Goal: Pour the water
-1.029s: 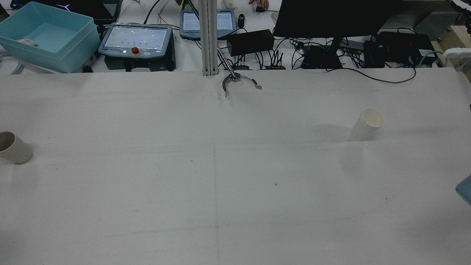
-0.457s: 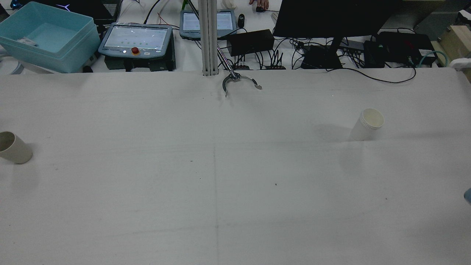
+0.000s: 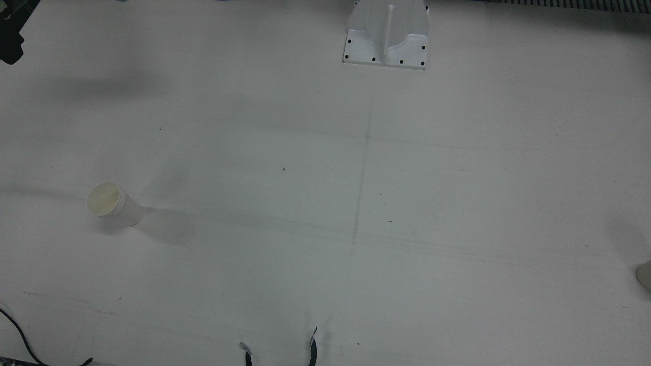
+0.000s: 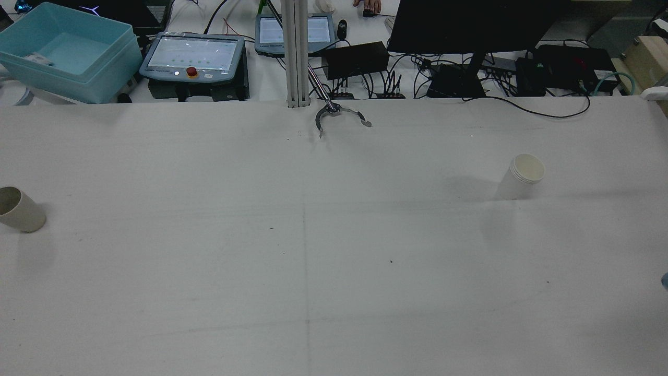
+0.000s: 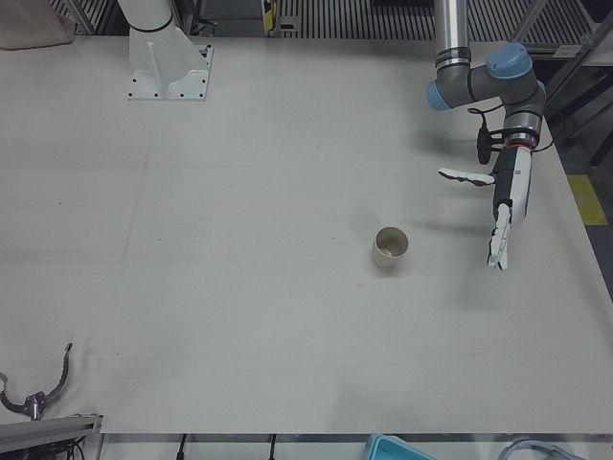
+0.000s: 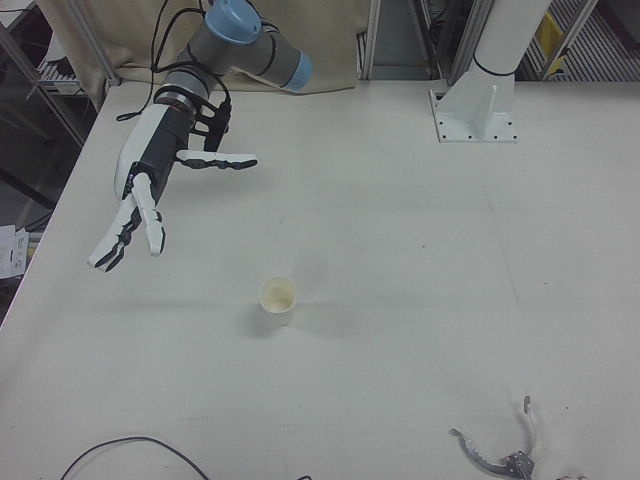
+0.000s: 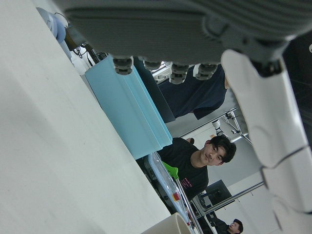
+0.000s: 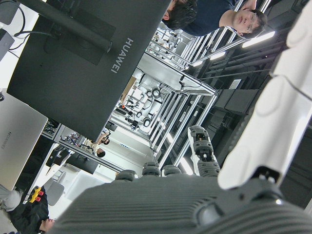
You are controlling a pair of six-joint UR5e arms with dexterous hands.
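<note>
Almost nothing has moved on the worktop (image 4: 334, 271); but the left hand has come down and across, and the blue shape at the rear view's right edge has slid nearly out of sight since a second ago. Both hands hang empty with fingers spread: the right hand (image 6: 140, 215) above the worktop's outer side, well apart from the white cup (image 6: 278, 299); the left hand (image 5: 502, 216) beside the beige cup (image 5: 389, 246), near but not touching. Each cup stands upright, open mouth up, on its own half. Whether either holds water cannot be told. They look like thin paper, tapered and smooth-walled, so probably light and easily crushed or tipped; a gentle wrap around mid-wall, below the rolled rim, seems the safest hold.
</note>
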